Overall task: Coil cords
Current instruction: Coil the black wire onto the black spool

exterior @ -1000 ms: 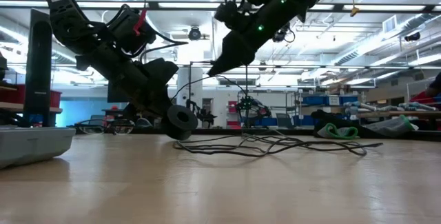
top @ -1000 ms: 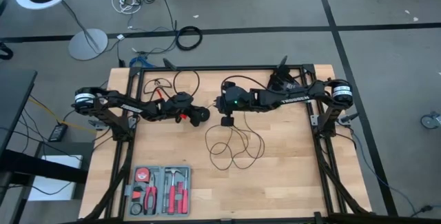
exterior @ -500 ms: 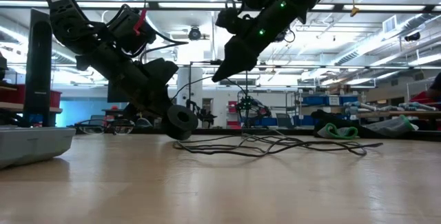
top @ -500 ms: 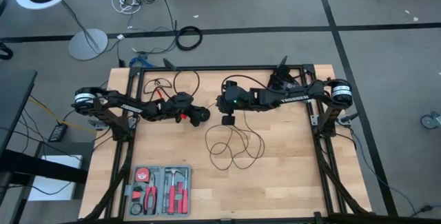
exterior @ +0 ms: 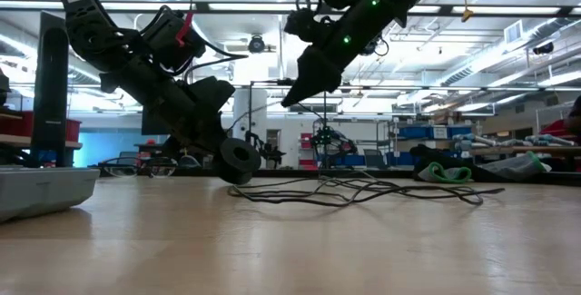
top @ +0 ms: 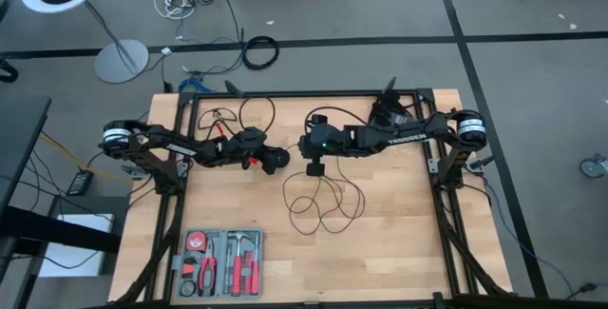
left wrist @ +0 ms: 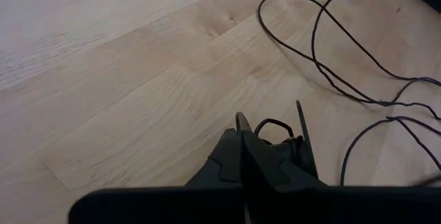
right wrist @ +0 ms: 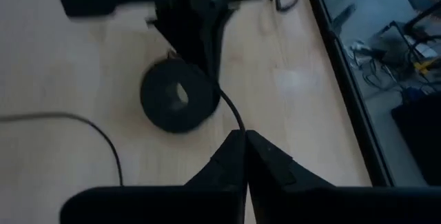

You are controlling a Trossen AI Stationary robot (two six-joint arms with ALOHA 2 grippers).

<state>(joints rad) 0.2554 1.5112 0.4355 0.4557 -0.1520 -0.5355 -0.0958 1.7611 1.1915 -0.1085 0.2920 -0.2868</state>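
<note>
The thin black cord lies in loose loops on the wooden table, also seen in the low view. Its round black puck sits at the tip of my left gripper, which is shut on it near the table's middle. Just right of the puck and higher up, my right gripper is shut on the cord. From there the cord hangs down to the loops. My left gripper holds the puck by its upper rim, the fingers slanting down from the table's left. The puck stands tilted on edge with its lower rim at the table top. My right gripper pinches one strand of the cord between its fingertips, a short way from the puck. The fingers slant down from the table's right. The strand is lifted clear of the table and curves slack to the puck.
An open tool case lies at the near left of the table. Black frame rails run along both sides. A green object lies at the far side. Bare wood lies in front of the loops.
My right gripper has shut its fingers on the cord strand next to the puck while staying where it was. The left gripper, the puck and the loops on the table have kept still.
</note>
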